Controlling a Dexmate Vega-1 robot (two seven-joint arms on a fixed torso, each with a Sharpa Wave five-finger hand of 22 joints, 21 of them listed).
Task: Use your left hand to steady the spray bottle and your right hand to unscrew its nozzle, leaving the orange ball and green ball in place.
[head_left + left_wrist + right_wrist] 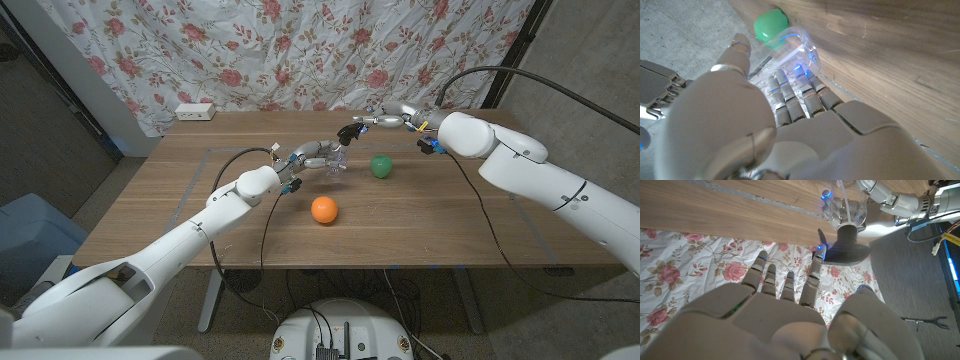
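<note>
In the left wrist view, left hand (790, 125) grips spray bottle (790, 52); in the right wrist view, right hand (790, 315) spread.

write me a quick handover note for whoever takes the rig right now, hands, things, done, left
Left hand: grips the clear spray bottle upright on the table.
Right hand: open, fingers at the dark nozzle, not closed on it.
Green ball sits right of the bottle, orange ball nearer the robot; both apart from the hands.
Done: bottle steadied.
Left: grip the nozzle, unscrew it.
</note>
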